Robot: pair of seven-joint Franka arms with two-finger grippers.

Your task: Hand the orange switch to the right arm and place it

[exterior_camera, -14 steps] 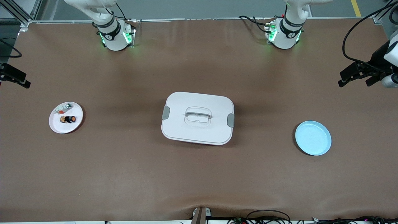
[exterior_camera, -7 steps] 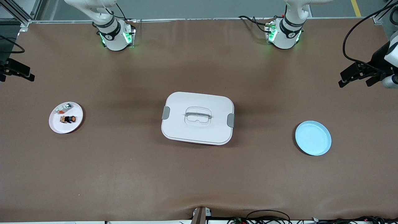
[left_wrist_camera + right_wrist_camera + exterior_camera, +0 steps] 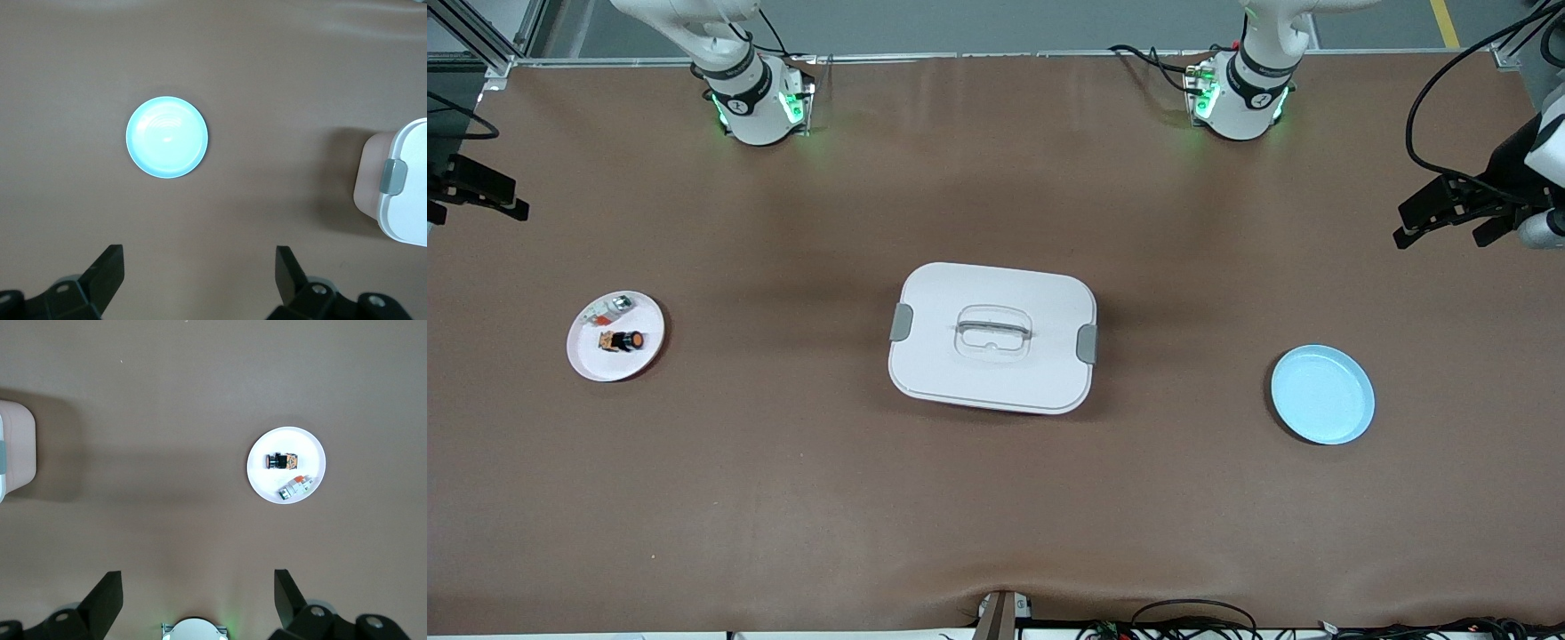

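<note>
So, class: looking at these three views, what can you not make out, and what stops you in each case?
- Front view: right gripper and left gripper are cut by the picture's edges.
- Front view: the lidded white box hides its contents.
- Front and right wrist views: the orange switch on the white plate is too small for detail; so is the white-and-clear piece.
- Left wrist view: the box is cut by the edge.

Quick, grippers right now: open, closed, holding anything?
Left gripper: open, empty, up over bare table near the blue plate.
Right gripper: open, empty; the orange switch lies on the white plate.
</note>
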